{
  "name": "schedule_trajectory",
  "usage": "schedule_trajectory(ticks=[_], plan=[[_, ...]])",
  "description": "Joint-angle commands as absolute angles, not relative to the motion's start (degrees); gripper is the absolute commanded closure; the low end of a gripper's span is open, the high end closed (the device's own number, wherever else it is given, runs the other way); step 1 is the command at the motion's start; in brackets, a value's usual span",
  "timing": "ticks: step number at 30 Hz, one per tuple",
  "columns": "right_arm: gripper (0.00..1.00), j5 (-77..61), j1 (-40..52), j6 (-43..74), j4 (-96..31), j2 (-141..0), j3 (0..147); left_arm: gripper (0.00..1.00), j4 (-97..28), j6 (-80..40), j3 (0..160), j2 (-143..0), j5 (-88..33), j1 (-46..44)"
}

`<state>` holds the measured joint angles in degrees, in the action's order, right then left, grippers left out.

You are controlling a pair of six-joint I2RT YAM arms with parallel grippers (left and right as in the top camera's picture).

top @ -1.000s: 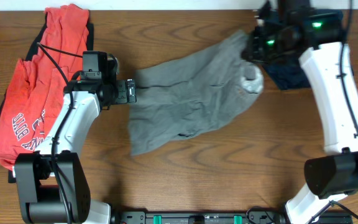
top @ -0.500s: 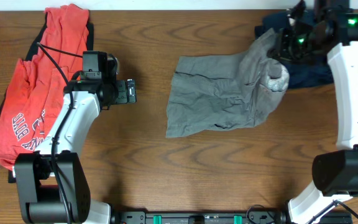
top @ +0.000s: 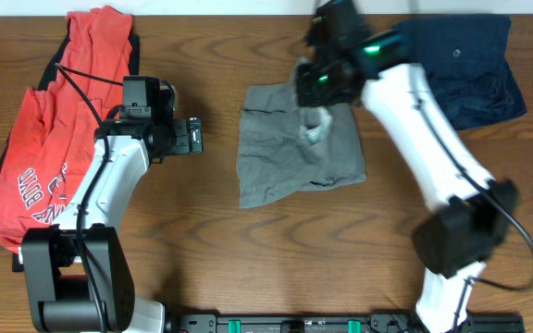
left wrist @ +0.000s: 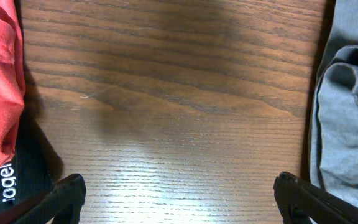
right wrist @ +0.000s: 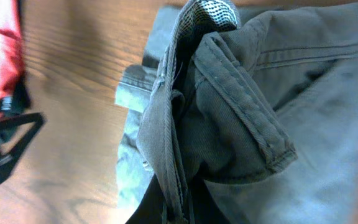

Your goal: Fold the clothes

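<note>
**Over the table's middle, a fold held in the air**

Above the far edge of the grey shorts (top: 285,159) we see the right pincer (top: 315,104) clenched on a bunched waistband. The right wrist view shows that band rising out from between its fingers. The rest of the shorts lies flat on the table (top: 248,259), long axis running left to right, with the held part doubled over the far right portion. We judge the fold must next be laid down toward the near left, so the cloth lies below and to the left of this pincer.

The left pincer (top: 195,136) is spread wide and grasps nothing. It sits just left of the shorts, with a strip of bare wood between them, and is the nearer one to that left hem. The red clothes (top: 49,139) lie at the far left and the navy garment (top: 461,65) at the far right, both well apart from the shorts. Only the right arm itself crosses the cloth.
</note>
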<state>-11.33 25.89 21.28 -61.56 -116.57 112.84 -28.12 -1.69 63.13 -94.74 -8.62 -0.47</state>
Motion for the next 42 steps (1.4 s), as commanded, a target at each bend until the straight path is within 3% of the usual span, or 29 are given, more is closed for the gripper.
schedule_trajectory(ticks=[1,7,9,10,12,14,25,27,29,33,34,42], plan=[[0.99,-10.50,28.69,23.77,-59.16,-121.38,113.56,0.02,-28.29,-2.22,63.05,-94.30,-8.40,-0.34],[0.99,-14.68,33.61,23.75,-52.45,-127.76,113.56,0.02,-28.27,-2.22,63.05,-94.30,-8.40,-0.34],[0.69,-14.66,34.70,23.68,-51.94,-128.05,113.56,0.02,-28.27,-2.22,63.05,-94.30,-8.40,-0.34],[0.41,-14.70,35.07,22.98,-51.81,-128.05,113.58,0.02,-28.29,-2.22,63.05,-94.30,-8.40,-0.34],[0.14,-15.94,35.31,20.84,-52.07,-127.44,113.71,0.02,-28.29,-2.22,63.05,-94.30,-8.40,-0.34],[0.01,-16.99,34.96,19.44,-52.82,-126.21,113.71,0.02,-28.29,-2.22,63.05,-94.30,-8.40,-0.34],[0.03,-13.80,29.43,14.48,-60.07,-115.66,113.65,0.02,-28.16,-2.24,63.05,-94.30,-8.58,-0.25],[0.13,-13.74,29.78,14.50,-60.27,-116.71,113.16,0.02,-28.03,-2.28,63.05,-94.30,-8.60,0.01],[0.31,-13.74,30.83,14.52,-60.31,-118.32,112.44,0.02,-28.03,-2.85,63.05,-94.30,-8.58,0.34],[0.81,-13.74,33.74,15.57,-58.37,-122.58,111.04,0.02,-28.05,-3.57,63.05,-94.30,-8.58,0.64],[0.87,-13.74,34.72,15.81,-57.36,-124.11,110.72,0.02,-28.01,-3.57,63.05,-94.30,-8.60,0.62],[0.96,-15.35,38.87,19.53,-53.49,-135.06,110.67,0.02,-28.21,-3.75,63.05,-94.30,-8.58,0.62]])
